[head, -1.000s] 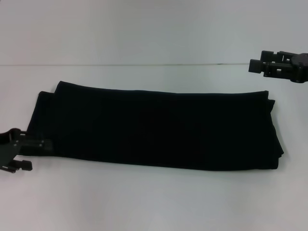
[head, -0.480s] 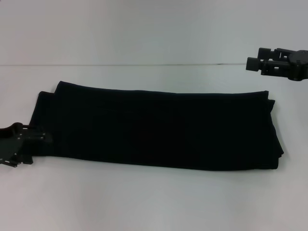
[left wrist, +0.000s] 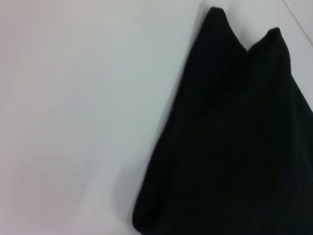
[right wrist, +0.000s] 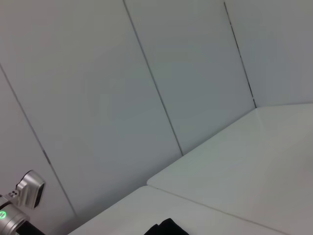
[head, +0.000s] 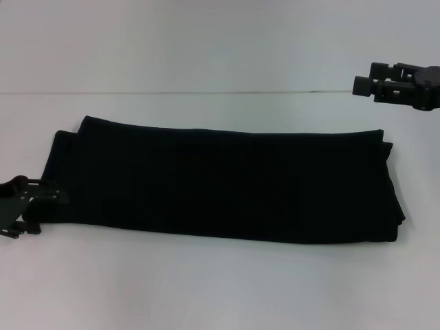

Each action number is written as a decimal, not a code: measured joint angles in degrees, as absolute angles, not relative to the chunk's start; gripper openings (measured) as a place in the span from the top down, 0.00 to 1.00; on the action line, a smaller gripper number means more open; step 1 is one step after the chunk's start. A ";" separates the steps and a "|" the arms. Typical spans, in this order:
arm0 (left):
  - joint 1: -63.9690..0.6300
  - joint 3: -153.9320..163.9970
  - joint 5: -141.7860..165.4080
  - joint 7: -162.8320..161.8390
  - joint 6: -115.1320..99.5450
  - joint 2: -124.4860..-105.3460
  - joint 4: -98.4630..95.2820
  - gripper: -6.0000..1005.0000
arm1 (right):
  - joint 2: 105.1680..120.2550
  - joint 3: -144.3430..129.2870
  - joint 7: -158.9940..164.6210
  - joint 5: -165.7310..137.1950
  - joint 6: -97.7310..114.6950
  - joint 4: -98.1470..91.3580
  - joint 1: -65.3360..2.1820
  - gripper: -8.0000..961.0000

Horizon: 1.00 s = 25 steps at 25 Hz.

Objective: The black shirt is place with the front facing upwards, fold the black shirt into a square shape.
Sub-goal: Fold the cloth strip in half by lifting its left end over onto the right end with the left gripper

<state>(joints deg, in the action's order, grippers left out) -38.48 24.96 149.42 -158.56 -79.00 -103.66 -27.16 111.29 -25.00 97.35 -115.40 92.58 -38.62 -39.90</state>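
The black shirt (head: pixel 220 182) lies flat on the white table as a long folded band running left to right, with no lettering showing. My left gripper (head: pixel 51 214) is low at the band's near left corner, open, its fingers right by the corner's edge. The left wrist view shows that end of the shirt (left wrist: pixel 244 137) with two corner points. My right gripper (head: pixel 363 78) hangs open in the air beyond the shirt's far right corner, holding nothing. Only a sliver of the shirt (right wrist: pixel 166 227) appears in the right wrist view.
The white table (head: pixel 220 289) has bare surface in front of and behind the shirt. A white panelled wall (right wrist: pixel 146 73) stands behind the table. A silver part with a green light (right wrist: pixel 17 200) shows in the right wrist view.
My left gripper has shifted slightly and dropped a little beside the shirt's near left corner. The right gripper has drifted slightly up. The shirt has not moved.
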 joint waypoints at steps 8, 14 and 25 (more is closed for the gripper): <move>-38.64 25.38 150.12 -158.61 -77.34 -103.62 -26.98 0.12 | 111.36 -24.97 97.29 -114.09 92.55 -38.61 -39.70 0.04; -38.58 25.50 150.13 -158.56 -76.52 -103.62 -26.53 0.12 | 111.36 -24.94 97.29 -113.82 92.60 -38.58 -39.59 0.04; -38.56 26.48 150.12 -158.48 -75.06 -104.03 -26.27 0.12 | 111.36 -24.97 97.29 -113.81 92.64 -38.58 -39.59 0.04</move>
